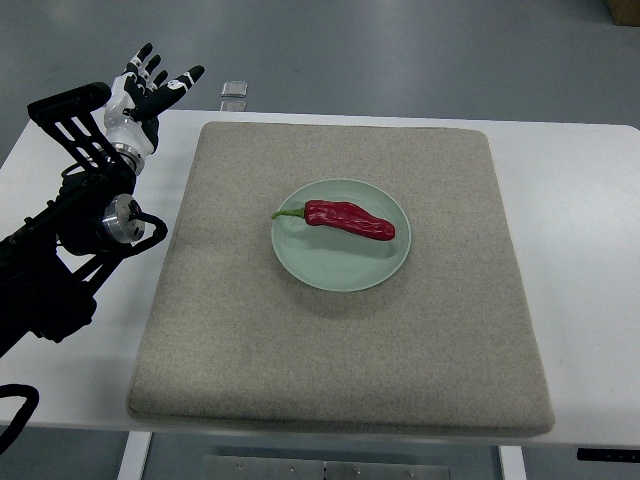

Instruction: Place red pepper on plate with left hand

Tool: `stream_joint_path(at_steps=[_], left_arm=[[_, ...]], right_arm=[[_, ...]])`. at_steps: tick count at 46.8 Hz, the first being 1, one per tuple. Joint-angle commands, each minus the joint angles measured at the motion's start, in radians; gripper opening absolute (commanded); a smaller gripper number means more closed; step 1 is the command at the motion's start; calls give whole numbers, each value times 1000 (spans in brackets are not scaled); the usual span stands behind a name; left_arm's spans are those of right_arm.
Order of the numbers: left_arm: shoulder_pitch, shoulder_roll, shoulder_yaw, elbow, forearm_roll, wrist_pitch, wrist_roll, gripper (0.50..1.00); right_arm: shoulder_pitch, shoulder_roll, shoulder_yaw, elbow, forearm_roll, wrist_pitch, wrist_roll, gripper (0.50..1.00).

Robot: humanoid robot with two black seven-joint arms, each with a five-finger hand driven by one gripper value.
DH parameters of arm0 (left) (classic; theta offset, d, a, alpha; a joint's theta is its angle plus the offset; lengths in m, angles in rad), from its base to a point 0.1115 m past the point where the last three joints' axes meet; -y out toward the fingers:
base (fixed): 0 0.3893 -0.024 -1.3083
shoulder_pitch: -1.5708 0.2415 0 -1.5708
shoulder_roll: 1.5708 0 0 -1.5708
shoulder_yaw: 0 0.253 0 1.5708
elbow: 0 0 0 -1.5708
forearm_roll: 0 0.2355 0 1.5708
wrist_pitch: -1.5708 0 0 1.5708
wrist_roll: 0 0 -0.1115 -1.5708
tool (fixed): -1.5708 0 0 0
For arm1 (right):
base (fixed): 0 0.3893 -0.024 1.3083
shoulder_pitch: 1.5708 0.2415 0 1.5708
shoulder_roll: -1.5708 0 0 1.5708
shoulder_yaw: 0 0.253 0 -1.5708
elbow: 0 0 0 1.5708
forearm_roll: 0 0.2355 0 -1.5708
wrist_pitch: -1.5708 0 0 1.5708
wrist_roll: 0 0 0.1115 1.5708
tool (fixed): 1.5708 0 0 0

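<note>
Resting on plate [300, 262]: red pepper [349, 219] | left hand [148, 92] fingers spread, empty | left arm cropped

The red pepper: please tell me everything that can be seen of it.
The long, glossy red pepper has a slightly wrinkled skin and a thin green stem at its left end. It lies flat on the round pale green plate, slanting a little, with the stem end further from the robot and the blunt tip pointing right. It looks whole. Only the plate touches it; the stem tip reaches the plate's left rim. The plate sits on a beige felt-like mat. The left hand is open, far away at the upper left.
</note>
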Motion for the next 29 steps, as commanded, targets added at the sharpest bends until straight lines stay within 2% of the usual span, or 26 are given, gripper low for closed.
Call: stream_joint_path(at_steps=[1, 14, 21, 29], left_arm=[[0, -1, -9, 5, -60, -12, 0, 994], [3, -16, -12, 15, -208, -101, -40, 994], [26, -18, -40, 15, -226, -181, -58, 994], [45, -41, -55, 15, -250, -196, -63, 994]], right_arm=[[0, 0, 0, 0, 0, 0, 0, 932], [0, 0, 2, 0, 0, 0, 0, 932], [0, 0, 2, 11, 0, 12, -3, 932], [0, 0, 0, 11, -5, 6, -5, 932]])
